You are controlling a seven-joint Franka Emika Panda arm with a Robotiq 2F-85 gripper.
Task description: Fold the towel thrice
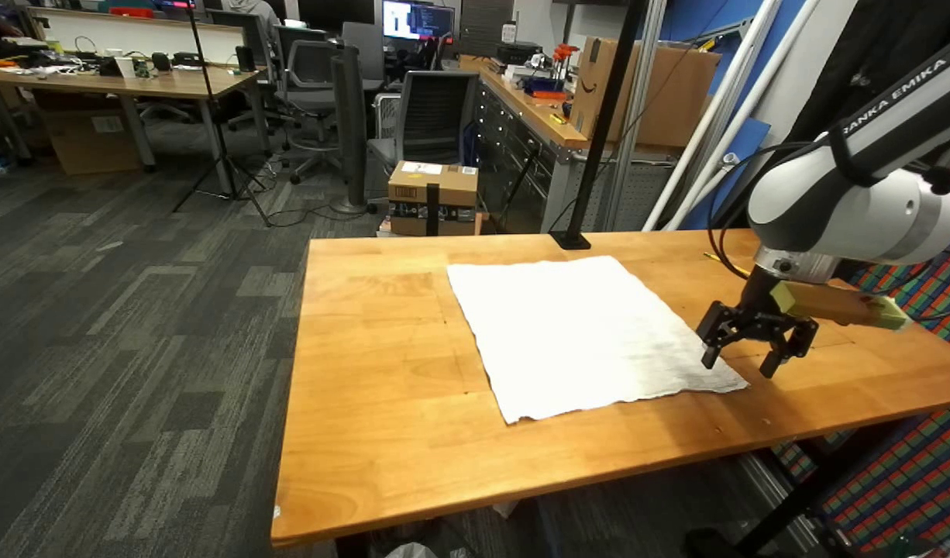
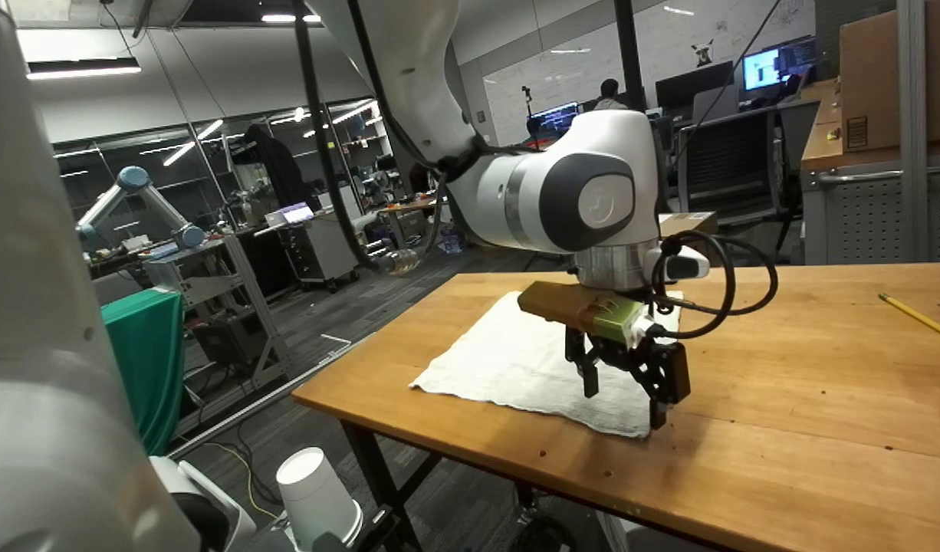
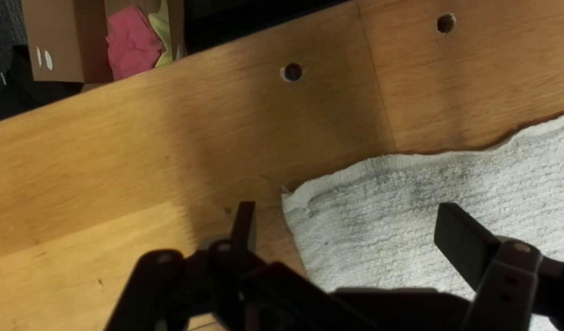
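"Where was the towel?"

"Spread flat on the table, unfolded. One corner lay close to the gripper."

"How did the fingers stand?"

"Wide apart, holding nothing. In the wrist view one showed over the towel and the other over the table, with the corner between and a little ahead of them. I couldn't tell whether they touched anything."

"So the step was the first pinch?"

"Probably; all three folds looked undone. Doing it well called for centring on that corner, then going low enough that closing would bunch the thin towel instead of skimming it."

"Any trap?"

"Pressing hard into the table, or nipping too little. Then a slow, low carry would likely have laid the halves evenly."
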